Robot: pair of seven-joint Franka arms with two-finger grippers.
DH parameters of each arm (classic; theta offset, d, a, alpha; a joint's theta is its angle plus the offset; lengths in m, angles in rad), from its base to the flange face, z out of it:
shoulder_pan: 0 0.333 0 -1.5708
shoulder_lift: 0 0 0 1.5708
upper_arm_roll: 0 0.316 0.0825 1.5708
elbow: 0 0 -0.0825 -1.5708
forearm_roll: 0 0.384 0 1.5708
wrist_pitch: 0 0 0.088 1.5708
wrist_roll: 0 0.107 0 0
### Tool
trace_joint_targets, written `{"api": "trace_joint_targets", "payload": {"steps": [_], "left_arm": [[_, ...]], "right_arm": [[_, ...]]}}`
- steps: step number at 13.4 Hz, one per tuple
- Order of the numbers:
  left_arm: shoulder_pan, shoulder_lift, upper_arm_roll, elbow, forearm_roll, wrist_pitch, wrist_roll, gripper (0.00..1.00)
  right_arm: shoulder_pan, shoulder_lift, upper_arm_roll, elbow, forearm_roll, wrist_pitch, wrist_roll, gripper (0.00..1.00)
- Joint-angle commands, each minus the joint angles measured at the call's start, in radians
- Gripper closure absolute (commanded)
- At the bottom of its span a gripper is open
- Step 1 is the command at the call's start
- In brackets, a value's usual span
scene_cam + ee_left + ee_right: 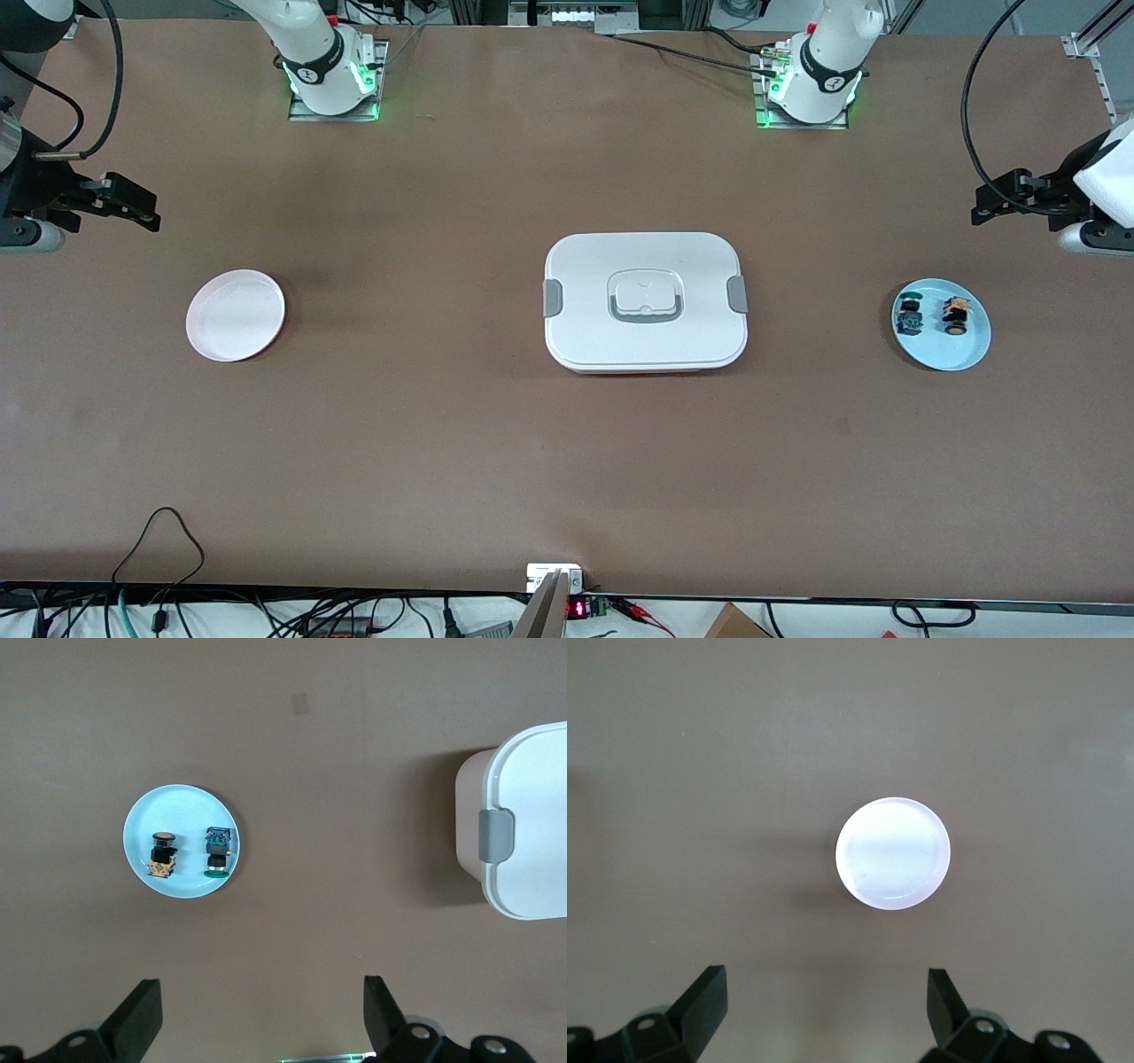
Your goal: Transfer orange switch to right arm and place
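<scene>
The orange switch (955,315) lies on a light blue plate (944,351) at the left arm's end of the table, beside a blue-and-green switch (910,316). In the left wrist view the orange switch (161,853) and the blue-and-green switch (217,850) rest side by side on that plate (186,806). My left gripper (985,206) hangs open and empty over bare table close to the plate, and its fingers frame bare table in its own view (261,994). My right gripper (142,209) waits open and empty at the right arm's end (824,988).
A white lidded box (645,266) with grey clips stands mid-table; its corner shows in the left wrist view (527,815). A pale pink plate (236,315) lies bare at the right arm's end, also in the right wrist view (893,852). Cables run along the table's near edge.
</scene>
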Motion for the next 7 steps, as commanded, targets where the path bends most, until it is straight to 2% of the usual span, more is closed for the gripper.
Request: {"api": "trace_joint_targets", "payload": {"steps": [1,7], "left_arm": [[-0.009,0.017,0.005,0.036,0.014,-0.045,-0.006,0.0],[-0.02,0.022,0.005,0.051,0.021,-0.053,-0.017,0.0]], "right_arm": [[0.001,0.004,0.001,0.015,-0.012,-0.016,0.009,0.0],[0.001,0.002,0.001,0.021,-0.014,-0.015,0.005,0.0]]}}
